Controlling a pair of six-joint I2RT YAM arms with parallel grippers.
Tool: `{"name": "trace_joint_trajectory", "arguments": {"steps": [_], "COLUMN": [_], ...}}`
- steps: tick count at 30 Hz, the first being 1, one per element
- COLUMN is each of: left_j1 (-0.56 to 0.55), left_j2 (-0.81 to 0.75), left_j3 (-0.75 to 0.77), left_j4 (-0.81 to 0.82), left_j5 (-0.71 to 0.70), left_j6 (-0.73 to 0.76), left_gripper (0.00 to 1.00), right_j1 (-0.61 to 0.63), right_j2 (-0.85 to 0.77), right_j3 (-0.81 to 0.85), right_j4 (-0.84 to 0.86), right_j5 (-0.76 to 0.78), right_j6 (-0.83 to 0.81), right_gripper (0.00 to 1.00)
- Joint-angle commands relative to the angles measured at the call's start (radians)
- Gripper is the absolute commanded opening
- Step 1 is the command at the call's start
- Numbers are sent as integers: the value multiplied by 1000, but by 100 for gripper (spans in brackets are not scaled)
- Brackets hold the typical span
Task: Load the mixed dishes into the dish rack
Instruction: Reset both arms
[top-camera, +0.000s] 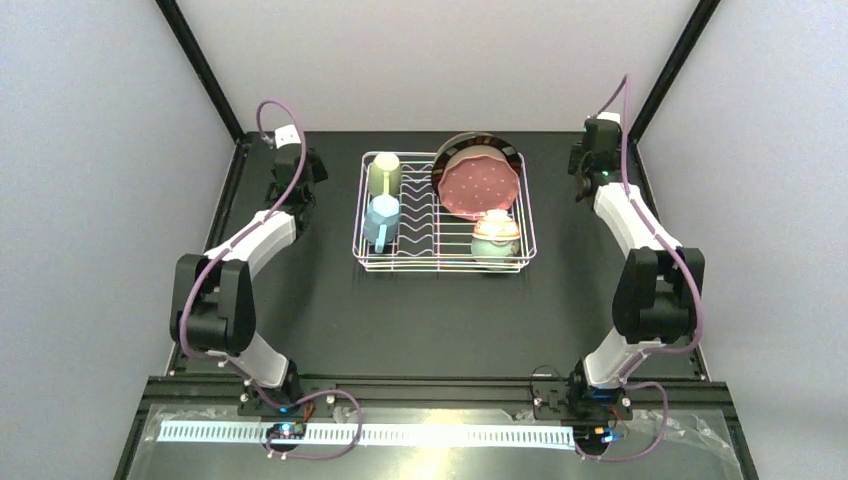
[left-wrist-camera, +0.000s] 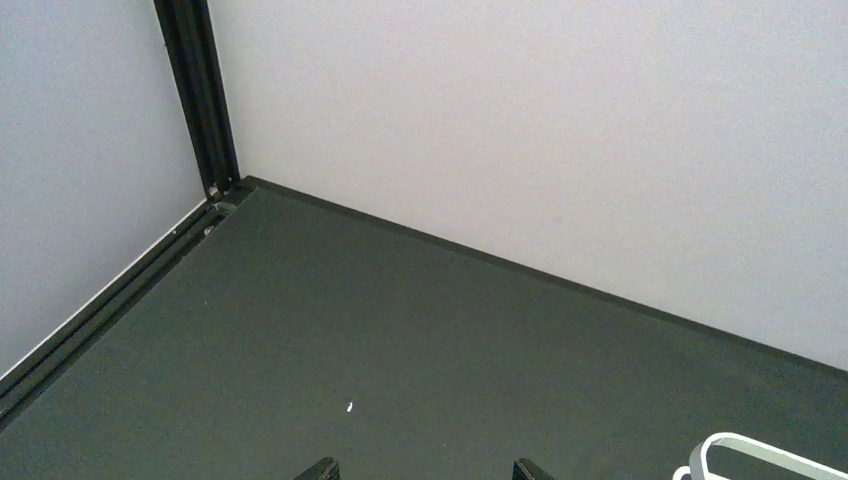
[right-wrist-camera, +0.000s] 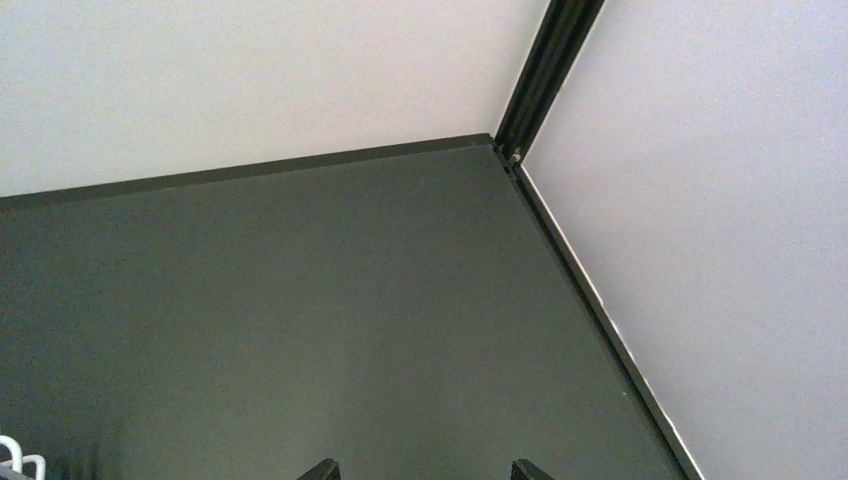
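1. Top view: the dish rack (top-camera: 442, 267) sits on the black table (top-camera: 430, 330), toward the far edge and midway between my two arms.
2. In its left part I see the pale green mug (top-camera: 384, 172) at the back and the light blue mug (top-camera: 382, 220) just in front of it.
3. In the right part, the pink speckled plate (top-camera: 478, 183) stands tilted on edge. It leans against a dark-rimmed plate (top-camera: 470, 138) with a beige centre.
4. The small bowls (top-camera: 495, 238) are stacked in the rack's near right corner, just below the plates.
5. The left gripper (top-camera: 303, 165) is left of the rack and the right gripper (top-camera: 590, 162) is right of it. Both stand apart from it near the far corners. From here I cannot judge their fingers.
6. Left wrist view: the left gripper (left-wrist-camera: 422, 472) shows only two dark fingertips (left-wrist-camera: 320, 468) at the bottom edge. They are spread wide with bare table (left-wrist-camera: 400, 320) between them, so it is released and empty. A white wire corner of the rack (left-wrist-camera: 735, 442) shows at lower right, and a white speck (left-wrist-camera: 350, 406) lies on the table.
7. Right wrist view: the right gripper (right-wrist-camera: 420, 472) is the same, with tips (right-wrist-camera: 520, 468) parted over the table (right-wrist-camera: 300, 300) and nothing held. A bit of rack wire (right-wrist-camera: 20, 463) shows at lower left.
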Motion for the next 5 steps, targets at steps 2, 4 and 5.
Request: {"name": "trace_joint_trajectory", "arguments": {"steps": [2, 4, 5], "left_j1": [3, 3, 3], "left_j2": [25, 29, 32], "left_j3": [7, 10, 12], "left_j4": [61, 57, 58], "left_j5": [-12, -12, -11], "left_j6": [43, 46, 45], "left_gripper": [99, 99, 99], "right_j1": [-5, -9, -10], "right_j2": [-24, -19, -7], "right_j3": [-46, -31, -14], "right_j4": [144, 135, 121], "right_j5": [-6, 4, 11], "right_j6": [-45, -39, -39], "right_gripper": [97, 98, 98]}}
